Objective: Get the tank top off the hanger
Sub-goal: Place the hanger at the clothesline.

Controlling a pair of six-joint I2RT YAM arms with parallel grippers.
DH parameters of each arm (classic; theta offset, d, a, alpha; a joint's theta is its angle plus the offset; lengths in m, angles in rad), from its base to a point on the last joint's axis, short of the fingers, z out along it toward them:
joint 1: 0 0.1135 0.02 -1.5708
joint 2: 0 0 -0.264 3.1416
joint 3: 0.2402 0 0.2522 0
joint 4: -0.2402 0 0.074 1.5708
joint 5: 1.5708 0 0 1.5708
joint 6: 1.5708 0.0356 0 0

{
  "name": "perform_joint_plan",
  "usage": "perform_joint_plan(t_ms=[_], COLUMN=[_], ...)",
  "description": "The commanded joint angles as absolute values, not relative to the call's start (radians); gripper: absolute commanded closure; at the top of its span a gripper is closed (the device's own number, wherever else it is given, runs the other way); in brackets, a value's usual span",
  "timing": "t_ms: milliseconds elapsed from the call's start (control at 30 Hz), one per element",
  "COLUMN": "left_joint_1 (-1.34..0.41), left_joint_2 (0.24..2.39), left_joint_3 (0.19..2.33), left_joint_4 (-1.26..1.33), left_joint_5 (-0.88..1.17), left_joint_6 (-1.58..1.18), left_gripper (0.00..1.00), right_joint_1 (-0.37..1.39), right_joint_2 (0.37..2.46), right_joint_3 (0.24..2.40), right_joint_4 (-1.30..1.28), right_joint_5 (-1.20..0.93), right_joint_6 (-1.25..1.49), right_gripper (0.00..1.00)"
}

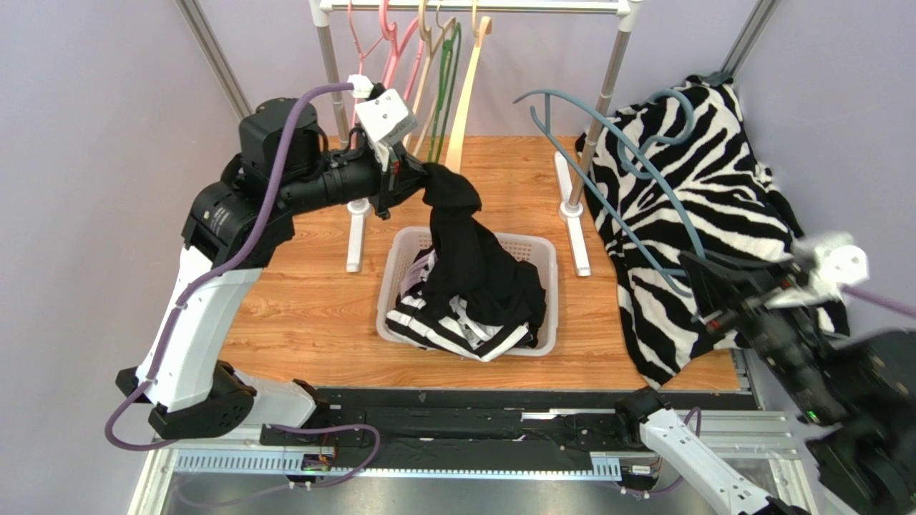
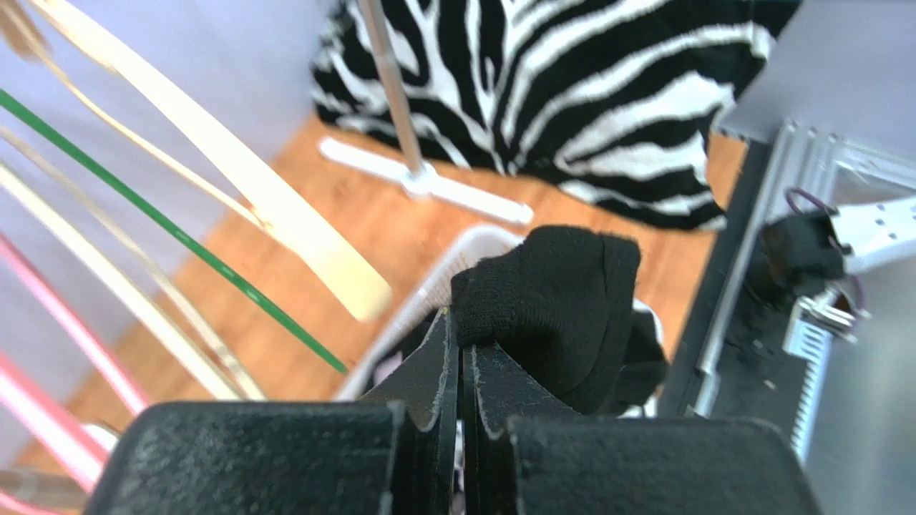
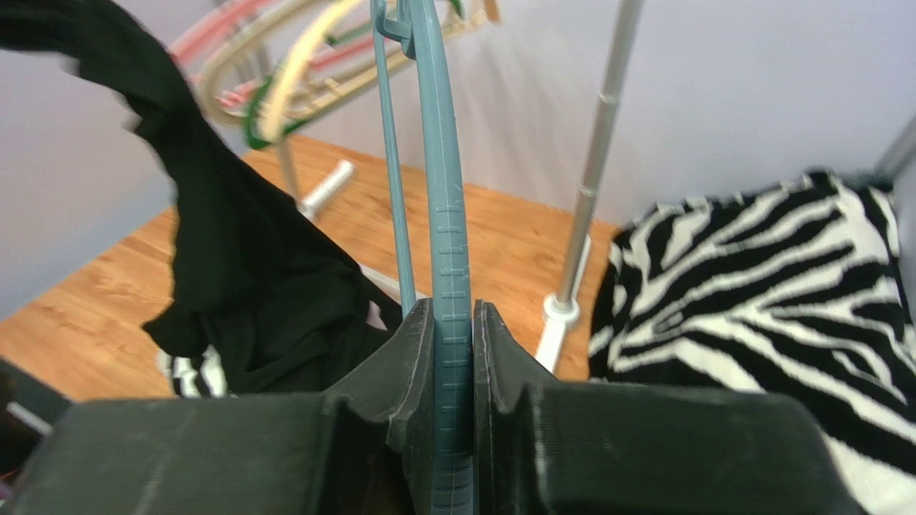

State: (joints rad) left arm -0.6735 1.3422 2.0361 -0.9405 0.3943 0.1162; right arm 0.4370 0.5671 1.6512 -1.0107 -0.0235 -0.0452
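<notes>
Wooden bench [image 1: 312,290] carries a clothes rack [image 1: 473,6]. At centre-left, the left gripper [image 1: 417,180] is clenched on the black tank top [image 1: 473,258], which drapes down into the white basket [image 1: 552,300]. At right, the right gripper [image 3: 453,317] grasps the grey-blue hanger [image 3: 444,182], beside zebra-print fabric [image 1: 731,182].

A: Black tank top [image 1: 464,249]: soft, matt knit cloth, no sheen. And the hanger [image 3: 449,215]?
B: Blue-grey plastic, smooth, faintly glossy, with small moulded ridges along its edge.
A: The table [image 1: 312,300] shows orange wood grain under a low satin finish.
B: The basket [image 1: 400,258] is white plastic, perforated. The zebra-print garment [image 1: 710,182] is matt cloth, like the top.
A: The rack [image 1: 610,86] stands on 2 pale metal posts, dully shiny. A purple cable [image 1: 312,99] has a smooth, rubbery-looking sheath.
B: The left gripper [image 2: 460,349] and right gripper [image 3: 452,317] wear grainy, matt black plastic shells; the fingers' [image 2: 432,373] inner faces look finely ribbed.
</notes>
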Motion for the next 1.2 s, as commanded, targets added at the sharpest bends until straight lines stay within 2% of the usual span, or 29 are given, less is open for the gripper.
perform_joint_plan(t_ms=[0,67,100,200,367,500,600,633,700,800,900,1033,1100,1167], left_joint_1=[-0.689,-0.709,-0.715,-0.751,-0.77,-0.773,-0.787,-0.79,-0.788,-0.788,-0.787,-0.779,-0.779,-0.779], left_joint_2=[1.327,1.284,1.266,1.253,1.356,1.367,1.348,1.342,1.332,1.309,1.318,1.324,1.313,1.296], left_joint_3=[1.995,1.852,1.71,1.536,1.444,1.355,1.257,1.235,1.154,1.03,0.93,0.873,0.873,0.891], left_joint_4=[-0.895,-0.838,-0.789,-0.782,-0.903,-0.881,-0.839,-0.833,-0.806,-0.726,-0.64,-0.562,-0.563,-0.59], left_joint_5=[0.347,0.309,0.29,0.183,0.152,0.147,0.13,0.117,0.098,0.063,0.037,0.04,0.064,0.072], left_joint_6=[0.205,0.233,0.242,0.259,0.268,0.294,0.33,0.336,0.354,0.391,0.419,0.426,0.417,0.382], left_gripper=[1.0,1.0,1.0,1.0,1.0,0.96,0.86,0.78,0.7,0.33,0.25,0.21,0.01,0.01], right_joint_1=[0.437,0.439,0.437,0.439,0.437,0.437,0.439,0.436,0.439,0.437,0.439,0.437,0.439,0.437], right_joint_2=[0.637,0.658,0.676,0.715,0.776,0.834,0.9,0.917,0.965,1.02,1.068,1.127,1.158,1.175], right_joint_3=[1.609,1.606,1.606,1.614,1.651,1.68,1.724,1.735,1.761,1.778,1.792,1.833,1.854,1.885], right_joint_4=[-0.931,-0.925,-0.923,-0.902,-0.855,-0.819,-0.819,-0.819,-0.816,-0.795,-0.758,-0.741,-0.733,-0.727], right_joint_5=[0.164,0.172,0.175,0.175,0.187,0.193,0.19,0.192,0.193,0.216,0.233,0.227,0.229,0.227], right_joint_6=[-0.014,-0.011,-0.009,-0.014,-0.021,-0.023,-0.037,-0.04,-0.044,-0.054,-0.064,-0.069,-0.075,-0.092], right_gripper=[1.0,1.0,1.0,1.0,1.0,1.0,1.0,1.0,1.0,1.0,1.0,1.0,1.0,1.0])
